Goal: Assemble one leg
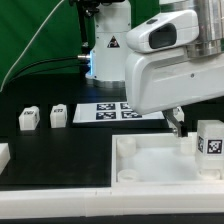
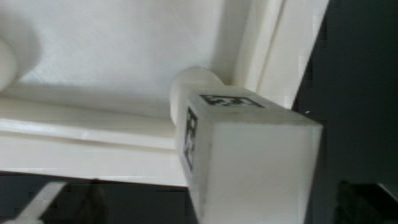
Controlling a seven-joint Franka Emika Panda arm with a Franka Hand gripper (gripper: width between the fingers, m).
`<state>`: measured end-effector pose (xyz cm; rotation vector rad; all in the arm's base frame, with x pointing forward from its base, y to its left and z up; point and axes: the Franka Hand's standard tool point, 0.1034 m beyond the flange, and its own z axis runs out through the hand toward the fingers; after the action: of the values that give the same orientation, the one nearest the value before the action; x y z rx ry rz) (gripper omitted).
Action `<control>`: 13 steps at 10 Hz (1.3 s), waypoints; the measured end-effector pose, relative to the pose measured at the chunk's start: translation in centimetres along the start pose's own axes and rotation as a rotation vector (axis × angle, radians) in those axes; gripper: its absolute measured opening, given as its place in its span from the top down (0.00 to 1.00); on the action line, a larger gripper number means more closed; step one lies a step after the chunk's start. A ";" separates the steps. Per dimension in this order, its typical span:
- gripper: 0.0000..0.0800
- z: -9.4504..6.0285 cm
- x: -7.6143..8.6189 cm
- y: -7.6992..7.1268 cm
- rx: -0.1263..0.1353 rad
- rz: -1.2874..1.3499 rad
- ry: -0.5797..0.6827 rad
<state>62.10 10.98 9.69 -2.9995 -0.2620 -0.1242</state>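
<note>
**Q:** Item one, the leg. Where is it, and why there?

**A:** Lower right of the exterior view, upright, tag face showing, at the right-hand end of the tray piece. In the wrist view the leg fills the middle, and its rounded end points into a corner of the tray piece. I judge it stands there because that corner is where it joins. I cannot tell whether it is already seated or only close.

**Q:** Item two, the pincer?

**A:** The pincer hangs under the white arm, just beside the leg on the exterior view's left. One dark finger shows and the other is hidden. It is apart, not together or clamped on the leg.

**Q:** Item three, the remainder?

**A:** A spare leg and a second spare leg stand on the black tabletop at mid-left. They are well apart from the tray piece, likely kept out of the working corner. The marker board lies flat at the frame's centre, beyond the tray piece and untouched.
</note>
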 end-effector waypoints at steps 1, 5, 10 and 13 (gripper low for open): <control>0.19 0.1 -0.1 -0.1 0.001 0.066 -0.006; 0.19 1.0 -0.6 -0.7 0.000 0.144 -0.006; 0.45 1.2 -0.5 -0.8 0.001 0.112 0.000; 0.63 1.2 -0.4 0.0 -0.002 0.019 -0.001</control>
<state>61.82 11.11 8.53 -3.0035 -0.2328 -0.1212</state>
